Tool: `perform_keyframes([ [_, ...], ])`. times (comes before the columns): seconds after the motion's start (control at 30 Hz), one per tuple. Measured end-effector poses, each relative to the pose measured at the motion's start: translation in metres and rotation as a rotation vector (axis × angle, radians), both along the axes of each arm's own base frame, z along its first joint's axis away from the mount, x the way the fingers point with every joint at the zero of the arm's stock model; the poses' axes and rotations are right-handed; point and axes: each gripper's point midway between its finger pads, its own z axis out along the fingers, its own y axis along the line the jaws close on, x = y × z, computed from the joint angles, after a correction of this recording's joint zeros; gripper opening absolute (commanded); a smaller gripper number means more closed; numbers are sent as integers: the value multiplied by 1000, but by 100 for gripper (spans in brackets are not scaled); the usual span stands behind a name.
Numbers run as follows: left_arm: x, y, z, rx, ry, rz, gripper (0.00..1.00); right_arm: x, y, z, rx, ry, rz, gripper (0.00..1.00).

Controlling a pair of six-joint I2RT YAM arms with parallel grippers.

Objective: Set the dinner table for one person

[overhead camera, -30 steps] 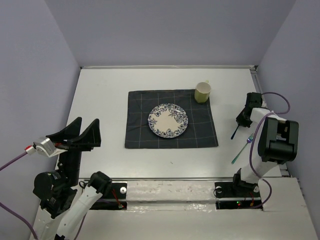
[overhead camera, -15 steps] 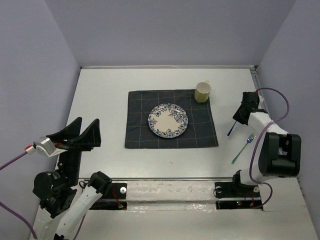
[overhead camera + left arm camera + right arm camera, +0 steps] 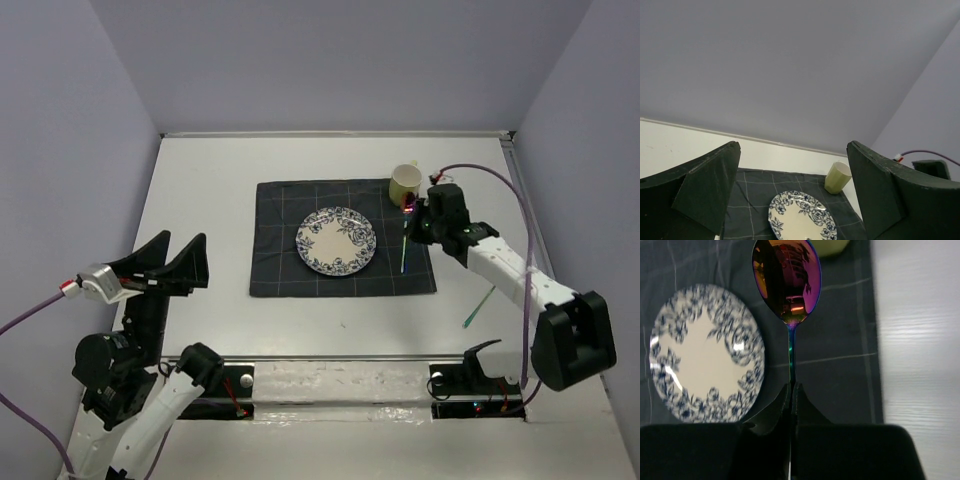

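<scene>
right jaws clamped on a spoon (image 3: 788, 285), hanging over the placemat (image 3: 285, 270) just beside the plate (image 3: 336, 241) — left jaws wide open by the bench (image 3: 220, 170) edge.

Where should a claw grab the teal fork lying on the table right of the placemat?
Take the fork by mid-handle, coming straight down and closing across its thin width. It lies flat and slanted on the dinner table, its tine end hidden under the right arm.

The dinner table (image 3: 200, 200) is viewed from high behind; left wrist view: forward, distant; right wrist view: downward, close. The plate (image 3: 336, 241) is shared by all.
</scene>
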Motion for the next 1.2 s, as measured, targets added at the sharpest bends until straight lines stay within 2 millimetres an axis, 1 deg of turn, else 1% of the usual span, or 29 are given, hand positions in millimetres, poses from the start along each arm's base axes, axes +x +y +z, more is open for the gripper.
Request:
perform_keyframes([
  [0.07, 2, -1, -1, 4, 5, 1, 99, -4, 22, -21, 7, 70, 76, 0],
  [0.17, 3, -1, -1, 7, 9, 7, 99, -9, 46, -55, -6, 175, 155, 0],
  [0.2, 3, -1, -2, 8, 10, 8, 99, -10, 49, -64, -11, 201, 166, 0],
  [0.33, 7, -2, -4, 17, 19, 15, 99, -6, 52, -81, -29, 250, 174, 0],
  [0.5, 11, -4, -7, 29, 33, 16, 99, 15, 53, -89, -67, 252, 148, 0],
  [0.7, 11, -4, -7, 31, 34, 20, 99, 33, 53, -101, -102, 265, 129, 0],
  [0.8, 11, -4, -7, 31, 34, 20, 99, 38, 53, -105, -113, 267, 119, 0],
  [1.03, 11, -4, -7, 31, 34, 20, 99, 40, 48, -111, -139, 276, 97, 0],
  [1.07, 11, -4, -7, 31, 33, 20, 99, 41, 47, -111, -142, 276, 94, 2],
  [1.1, 11, -4, -7, 31, 33, 20, 99, 43, 47, -112, -146, 276, 92, 7],
  [1.17, 11, -4, -7, 31, 33, 20, 99, 45, 47, -113, -150, 277, 87, 14],
  [1.2, 11, -4, -7, 31, 33, 20, 99, 44, 46, -114, -152, 280, 87, 20],
])
